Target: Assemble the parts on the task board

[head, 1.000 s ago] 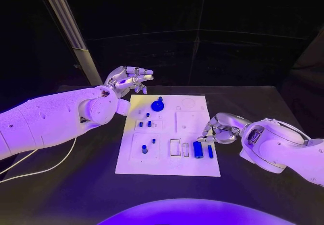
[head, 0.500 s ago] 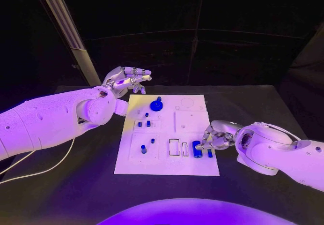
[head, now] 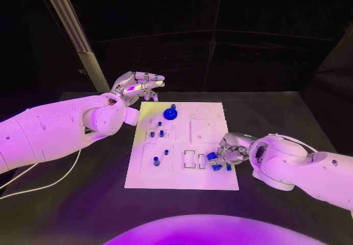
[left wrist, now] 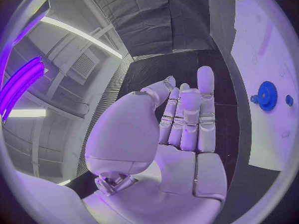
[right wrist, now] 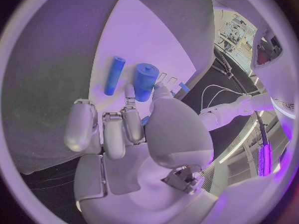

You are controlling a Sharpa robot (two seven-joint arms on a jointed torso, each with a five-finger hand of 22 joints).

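The right hand (head: 226, 150) reaches over the task board's (head: 209, 113) near right edge, fingers apart, holding nothing, a fingertip at the thick blue cylinder (right wrist: 145, 81) beside the thin blue rod (right wrist: 114, 75). Best to pinch the cylinder squarely across its sides. The left hand (head: 138, 84) hovers open beyond the board.

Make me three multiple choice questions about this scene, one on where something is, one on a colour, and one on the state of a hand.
1. Where is the gear on the task board?
A. far end
B. near end
C. off the board

2. What colour are the two cylinders by the right hand?
A. red
B. blue
C. green

3. How is the left hand?
A. gripping the gear
B. pressing on the board
C. open, holding nothing

Answers: 1 A, it lies at the edge farthest from the robot. 2 B, both show blue. 3 C, its fingers are extended and empty.
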